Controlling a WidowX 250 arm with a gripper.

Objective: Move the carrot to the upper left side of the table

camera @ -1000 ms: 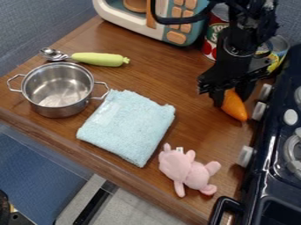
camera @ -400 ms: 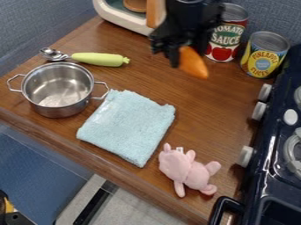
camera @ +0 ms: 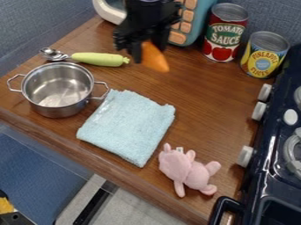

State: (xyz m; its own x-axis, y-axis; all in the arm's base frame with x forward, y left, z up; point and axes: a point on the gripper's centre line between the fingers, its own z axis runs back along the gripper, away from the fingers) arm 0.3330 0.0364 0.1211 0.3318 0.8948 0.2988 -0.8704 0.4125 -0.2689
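Carrot (camera: 155,58) work runs across a wooden tabletop (camera: 203,103), with the dark stove (camera: 262,178) along the right of the frame. From the top edge comes the black arm (camera: 145,19), the only one here, hanging above the upper middle. Below it lies the folded blue towel (camera: 128,125); the steel pot (camera: 56,110) sits to the left. Smaller, the pale green piece (camera: 97,59) points its knobbed end toward the carrot; whether it joins the metal spoon (camera: 54,54) I can't tell. Smallest of what matters is the hold itself: the fingers (camera: 136,53) are clamped on the carrot near its thick end, and it appears clear of the wood. Its long axis slants down-right in the picture, narrow tip leading away from the fingers and from the upper-left goal. So the carry should go left, thick end foremost, high enough to pass the green piece, and the trailing tip needs room when lowered.
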